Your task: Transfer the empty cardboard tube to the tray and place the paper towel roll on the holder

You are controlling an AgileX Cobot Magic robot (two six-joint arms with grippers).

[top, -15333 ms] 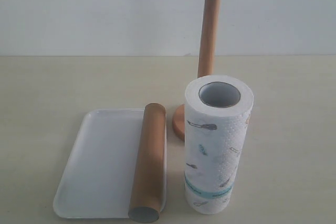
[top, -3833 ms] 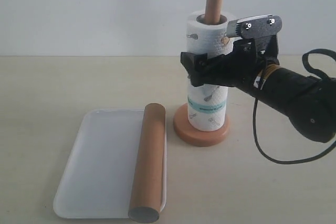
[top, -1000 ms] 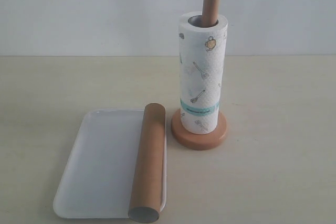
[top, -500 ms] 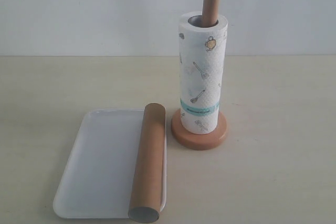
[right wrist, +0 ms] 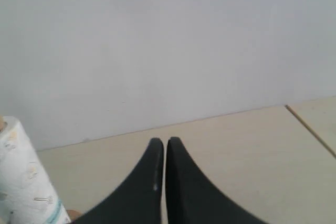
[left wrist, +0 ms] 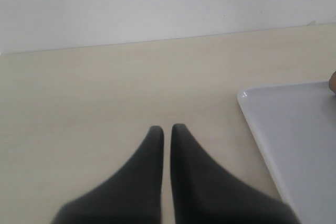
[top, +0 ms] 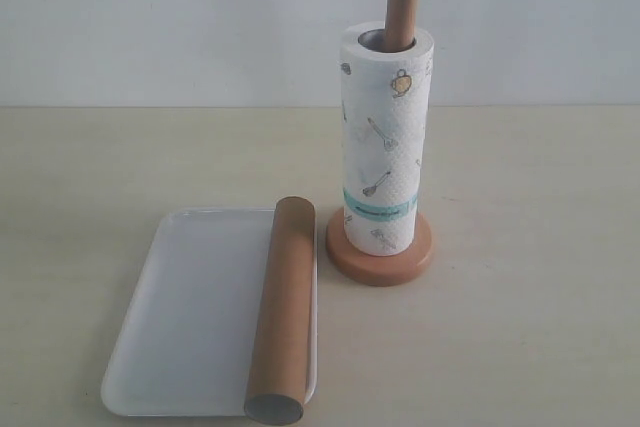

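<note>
The brown cardboard tube [top: 283, 309] lies lengthwise along the right edge of the white tray [top: 190, 312], at the front left of the table. The paper towel roll [top: 385, 142] stands upright on the wooden holder [top: 380, 252], with the post's rounded top [top: 402, 2] poking out above it. Neither arm shows in the exterior view. My left gripper [left wrist: 167, 129] is shut and empty over bare table, with the tray's corner [left wrist: 294, 129] beside it. My right gripper [right wrist: 165, 142] is also shut and empty, and the roll [right wrist: 26, 182] stands off to one side of it.
A pale wooden table [top: 530, 197] stretches to a plain white wall [top: 200, 17] behind it. A seam or table edge [right wrist: 311, 129] runs across one corner of the right wrist view.
Over the last second nothing on the table has moved. Earlier, the roll stood on the table beside the holder, then the right arm set it down over the post and withdrew from view.
</note>
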